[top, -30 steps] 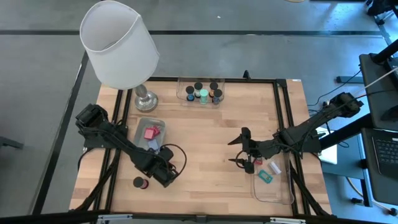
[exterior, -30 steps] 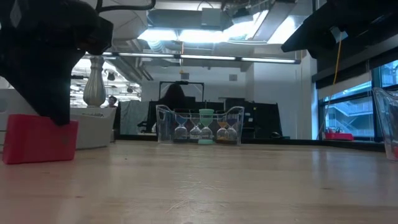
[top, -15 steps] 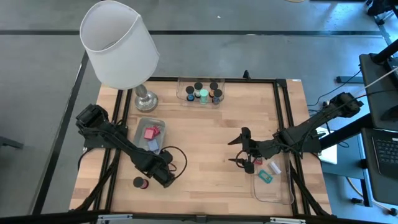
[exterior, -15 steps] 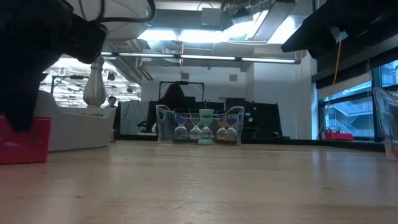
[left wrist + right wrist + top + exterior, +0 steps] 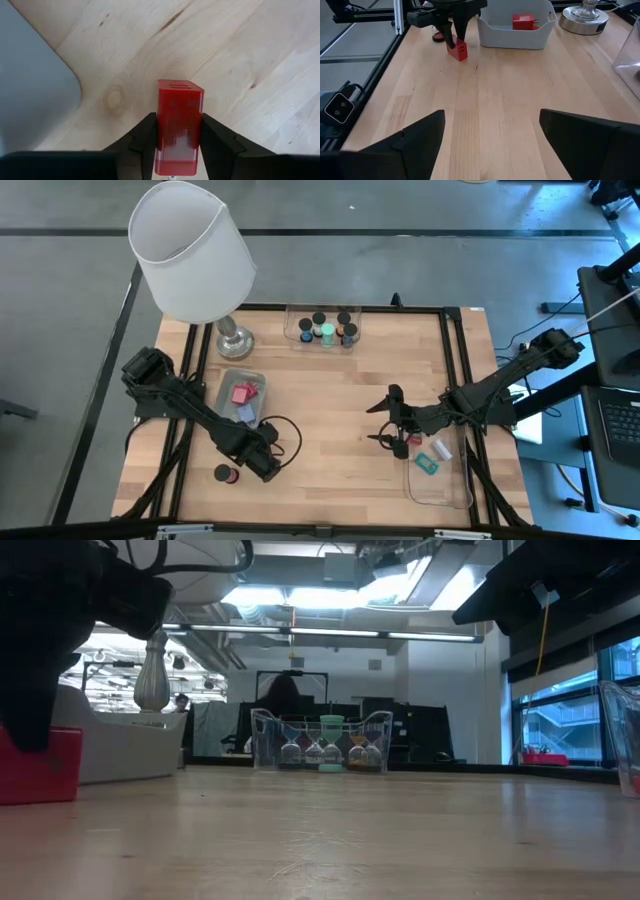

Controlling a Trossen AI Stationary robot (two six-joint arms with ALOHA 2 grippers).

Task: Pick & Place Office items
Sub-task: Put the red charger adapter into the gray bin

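Note:
A red block [image 5: 179, 125] stands on the wood table near the front left, with my left gripper [image 5: 266, 461] shut on it from above. In the high view the gripper hides it. It also shows in the right wrist view as the red block [image 5: 458, 51], and at the left edge of the low view as the red block [image 5: 40, 766]. My right gripper [image 5: 385, 425] hangs open over the table's right half, with nothing between its fingers [image 5: 420, 135]. My left gripper pinches the red block's two opposite long sides [image 5: 159, 131] between its two fingers. The fingers come from above, pointing down. The block stands upright, and its lower end [image 5: 459, 56] is on the table or just above it.
A grey tray [image 5: 241, 396] behind the left gripper holds another red piece. A dark cylinder with a red band [image 5: 225, 474] lies to the gripper's left. A clear tray [image 5: 322, 328] of cylinders stands at the far edge, by the lamp [image 5: 195, 255]. Another clear tray [image 5: 440, 470] sits front right.
My left gripper has rolled a little about its downward-pointing line while moving slightly across the table. The red block has turned and shifted slightly toward the table's front edge with it.

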